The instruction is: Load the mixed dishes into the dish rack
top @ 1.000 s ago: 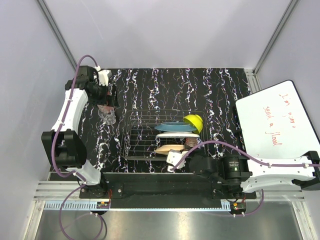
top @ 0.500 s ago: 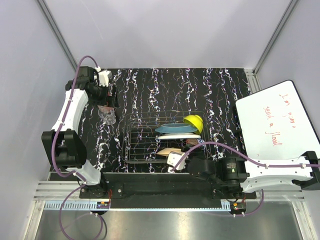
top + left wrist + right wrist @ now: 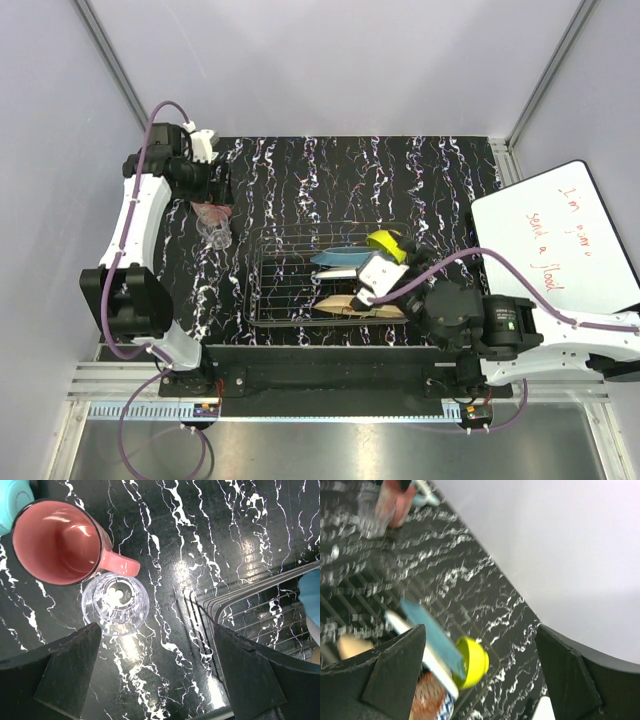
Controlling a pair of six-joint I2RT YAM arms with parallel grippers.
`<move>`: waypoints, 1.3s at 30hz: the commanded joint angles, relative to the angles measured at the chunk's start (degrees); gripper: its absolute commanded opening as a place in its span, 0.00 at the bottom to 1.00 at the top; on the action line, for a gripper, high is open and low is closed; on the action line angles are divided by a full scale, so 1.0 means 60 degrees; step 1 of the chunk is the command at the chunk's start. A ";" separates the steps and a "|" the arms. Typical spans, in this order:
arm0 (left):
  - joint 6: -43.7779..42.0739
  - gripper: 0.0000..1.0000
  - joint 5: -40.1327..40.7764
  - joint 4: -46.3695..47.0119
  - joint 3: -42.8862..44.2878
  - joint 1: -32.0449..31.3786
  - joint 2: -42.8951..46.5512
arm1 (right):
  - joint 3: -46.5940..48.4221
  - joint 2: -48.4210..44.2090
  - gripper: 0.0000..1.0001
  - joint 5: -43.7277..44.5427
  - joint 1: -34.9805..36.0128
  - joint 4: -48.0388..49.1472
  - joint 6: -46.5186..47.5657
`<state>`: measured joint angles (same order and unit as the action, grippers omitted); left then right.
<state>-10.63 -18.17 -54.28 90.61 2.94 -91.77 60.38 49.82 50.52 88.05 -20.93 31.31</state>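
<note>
rack (image 3: pixel 266 288): three plates (image 3: pixel 434 636), two bowls (image 3: pixel 471 662); outside: one mug (image 3: pixel 55 542), one glass (image 3: pixel 116 606), one turquoise dish; left hand (image 3: pixel 157 675), right hand (image 3: pixel 481 674) apart.

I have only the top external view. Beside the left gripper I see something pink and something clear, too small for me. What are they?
Observer: The left wrist view shows a pink mug, upright and empty, with a small clear glass close against its handle.
Operator: Does the left gripper hold one of them?
Observer: No. The left gripper is open above the table, with nothing between its fingers.
Operator: And the right gripper?
Observer: In the right wrist view, the right gripper is open and empty above the dish rack.
</note>
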 commanded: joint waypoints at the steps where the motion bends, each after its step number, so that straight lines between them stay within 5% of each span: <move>1: 0.0044 0.99 0.0026 -0.0020 0.0163 0.0286 0.0558 | 0.0732 0.0791 0.96 -0.0084 -0.0698 0.1628 0.0349; 5: -0.0073 0.99 0.0157 -0.0064 -0.0071 0.0579 0.0646 | 0.0907 0.1347 0.99 -0.1108 -0.2059 0.2036 -0.0250; 11: -0.0059 0.99 0.0626 0.0360 -0.0482 0.1106 0.0354 | 0.2530 0.3599 0.99 -0.3526 -0.5577 0.1102 -0.3297; 17: 0.0292 0.99 0.1387 0.1238 -0.0321 0.1239 -0.0217 | 0.3325 0.5053 0.97 -0.4611 -0.5930 0.1085 -0.4061; 34: 0.1640 0.99 0.1564 0.2162 0.1422 0.1283 -0.3191 | 0.3237 0.5480 0.95 -0.5812 -0.6837 0.1174 -0.5160; 39: 0.1641 0.89 0.1418 0.2177 0.1612 0.1326 -0.3558 | 0.3457 0.5714 0.95 -0.6471 -0.7248 0.1013 -0.5584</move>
<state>-1.32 -10.07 -43.62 97.69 10.24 -111.11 77.76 83.07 15.68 46.74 -15.35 0.51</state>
